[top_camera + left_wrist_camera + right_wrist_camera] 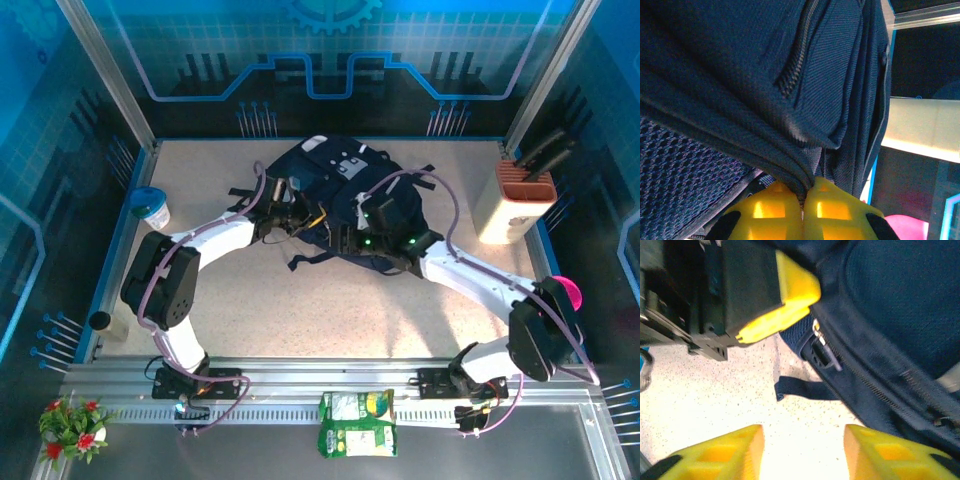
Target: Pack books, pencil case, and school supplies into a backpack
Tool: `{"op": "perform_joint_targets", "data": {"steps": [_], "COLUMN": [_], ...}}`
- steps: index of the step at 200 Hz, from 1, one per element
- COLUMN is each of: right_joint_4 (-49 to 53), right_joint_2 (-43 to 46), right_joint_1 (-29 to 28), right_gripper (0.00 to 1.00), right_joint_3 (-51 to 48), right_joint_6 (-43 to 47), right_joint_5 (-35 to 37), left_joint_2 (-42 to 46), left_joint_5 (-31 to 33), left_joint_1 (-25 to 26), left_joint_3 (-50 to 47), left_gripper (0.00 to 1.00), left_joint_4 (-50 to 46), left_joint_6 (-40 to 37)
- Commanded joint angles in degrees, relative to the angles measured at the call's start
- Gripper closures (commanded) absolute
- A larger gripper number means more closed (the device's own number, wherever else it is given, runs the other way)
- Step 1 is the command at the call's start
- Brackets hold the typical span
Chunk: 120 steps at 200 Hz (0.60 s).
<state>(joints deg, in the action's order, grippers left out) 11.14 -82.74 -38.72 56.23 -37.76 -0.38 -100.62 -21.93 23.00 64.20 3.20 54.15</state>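
The navy-blue backpack (335,185) lies flat at the back middle of the table. My left gripper (300,217) is at its left side. In the left wrist view that gripper (802,194) is shut, and a fold of backpack (765,75) fabric by a zipper seam is pinched between its yellow fingers. My right gripper (362,238) hangs at the pack's near edge. Its yellow jaws (802,450) stand open over bare table with nothing between them. The backpack (890,315), a zipper pull (822,347) and a loose strap (800,389) lie just ahead. Books, pencil case and school supplies are hidden.
A white block with an orange top (520,200) holding dark handles stands at the back right. A blue-lidded tub (150,208) sits at the left edge. A pink object (567,292) lies by the right arm. A green packet (357,422) and flowers (72,425) are at the front rail.
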Motion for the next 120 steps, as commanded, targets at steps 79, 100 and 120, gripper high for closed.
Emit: {"op": "perform_joint_targets", "data": {"steps": [79,100,120], "right_joint_4": [-1.33,-1.14,-0.91], "right_joint_2": [-11.48,-12.96,-14.93], "right_joint_1": [-1.42,-1.43,-0.96], "right_gripper": [0.70,0.67,0.67], "right_joint_3": [6.88,8.29,10.14], "right_joint_6": [-1.35,0.03,0.71], "right_joint_5": [8.31,10.20,10.29], "left_joint_2": [-0.05,0.07,0.07], "left_joint_5": [-4.98,-5.18,-5.63], "left_joint_1": [1.29,1.43,1.41], "left_joint_3": [3.12,3.27,3.29], "left_gripper": [1.00,1.00,1.00], "left_joint_4": [1.37,1.35,1.53], "left_joint_6": [0.96,0.98,1.04]}}
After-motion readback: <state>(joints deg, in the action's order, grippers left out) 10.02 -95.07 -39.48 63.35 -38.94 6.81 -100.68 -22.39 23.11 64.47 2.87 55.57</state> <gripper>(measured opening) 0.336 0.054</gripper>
